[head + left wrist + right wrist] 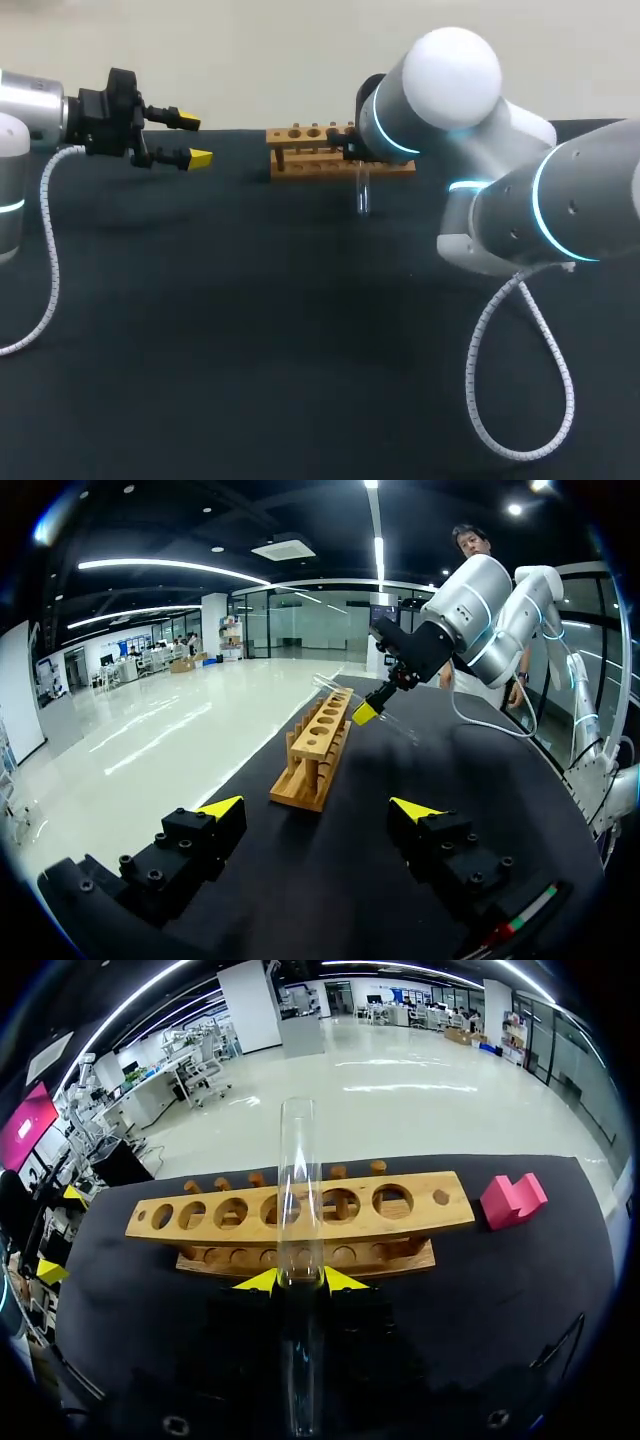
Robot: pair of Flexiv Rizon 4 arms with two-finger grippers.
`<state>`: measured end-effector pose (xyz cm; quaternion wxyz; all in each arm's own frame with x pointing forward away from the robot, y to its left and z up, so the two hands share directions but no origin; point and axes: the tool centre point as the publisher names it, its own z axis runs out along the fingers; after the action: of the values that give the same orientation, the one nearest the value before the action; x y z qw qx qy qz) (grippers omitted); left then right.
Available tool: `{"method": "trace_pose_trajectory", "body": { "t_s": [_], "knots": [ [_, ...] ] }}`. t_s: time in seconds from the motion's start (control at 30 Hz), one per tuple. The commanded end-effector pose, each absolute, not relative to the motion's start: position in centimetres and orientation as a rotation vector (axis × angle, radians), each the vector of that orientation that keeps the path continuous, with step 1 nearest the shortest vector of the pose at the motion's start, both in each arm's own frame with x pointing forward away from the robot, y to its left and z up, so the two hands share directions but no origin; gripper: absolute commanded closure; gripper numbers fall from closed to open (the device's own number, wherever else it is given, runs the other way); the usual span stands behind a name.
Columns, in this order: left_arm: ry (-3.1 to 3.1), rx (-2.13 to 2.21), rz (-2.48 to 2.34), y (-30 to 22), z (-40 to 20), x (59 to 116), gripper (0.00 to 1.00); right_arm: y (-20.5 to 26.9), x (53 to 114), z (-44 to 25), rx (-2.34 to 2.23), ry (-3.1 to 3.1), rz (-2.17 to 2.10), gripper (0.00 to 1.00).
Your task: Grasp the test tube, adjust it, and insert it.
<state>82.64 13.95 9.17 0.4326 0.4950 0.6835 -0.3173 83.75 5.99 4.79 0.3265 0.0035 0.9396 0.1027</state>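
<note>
2 yellow fingertips of the right gripper (pixel 300 1280) pinch the test tube (pixel 299 1180), tilted at 6 o'clock of the wooden rack (pixel 450 1205). At its 9 o'clock, the left gripper (pixel 194 140) gapes wide, empty.

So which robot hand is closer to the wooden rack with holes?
Right. The right gripper holds the test tube just in front of the wooden rack. The left gripper is open, off to the rack's side, well apart from it.

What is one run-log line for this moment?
right gripper: shut on test tube | test tube: near wooden rack, not in a hole | left gripper: open, empty, away from wooden rack
</note>
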Motion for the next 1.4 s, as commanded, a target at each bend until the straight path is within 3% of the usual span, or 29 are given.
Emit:
{"method": "trace_pose_trajectory", "body": {
  "t_s": [0.03,0.9,1.4],
  "knots": [
    [1.698,1.231,-0.787,14.0,9.1,82.5,0.0,6.0,84.2,4.5,0.012,2.479,0.28,1.0],
    [1.698,1.231,-0.787,14.0,9.1,82.5,0.0,6.1,83.8,4.4,0.036,2.521,0.314,1.0],
    [1.698,1.231,-0.787,14.0,9.1,82.5,0.0,4.8,81.2,9.0,0.127,2.437,0.245,1.0]
  ]
}}
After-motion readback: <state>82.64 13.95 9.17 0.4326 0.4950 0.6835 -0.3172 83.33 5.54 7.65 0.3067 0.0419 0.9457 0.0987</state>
